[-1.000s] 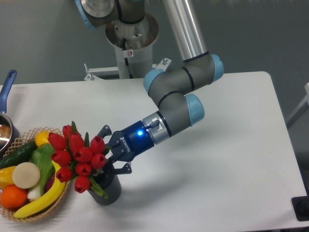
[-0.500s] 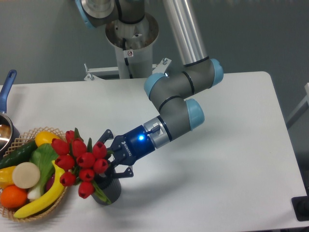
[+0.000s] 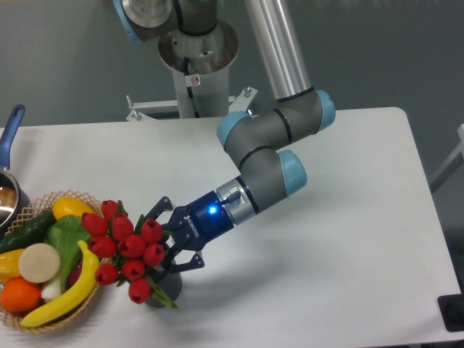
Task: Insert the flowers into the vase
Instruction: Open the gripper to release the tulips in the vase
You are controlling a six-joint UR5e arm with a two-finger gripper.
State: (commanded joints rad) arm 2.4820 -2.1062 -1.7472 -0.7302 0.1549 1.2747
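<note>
The flowers (image 3: 125, 246), a bunch of red tulip heads with green leaves, sit tilted to the left over the vase (image 3: 170, 287). The vase is a short dark grey cylinder near the table's front left, and the bunch hides most of it. The stems go down into its mouth. My gripper (image 3: 162, 242) reaches in from the right, just above the vase's rim. Its fingers close around the bunch at the stems, with the fingertips hidden behind the tulip heads.
A wicker basket (image 3: 29, 323) of fruit and vegetables stands at the front left, its banana almost touching the flowers. A blue-handled metal pot (image 3: 9, 130) is at the left edge. The arm's base column (image 3: 196, 65) rises behind the table.
My gripper has moved down and slightly toward the front with the flowers. The bunch has sunk lower, and its stems now reach into the vase.
</note>
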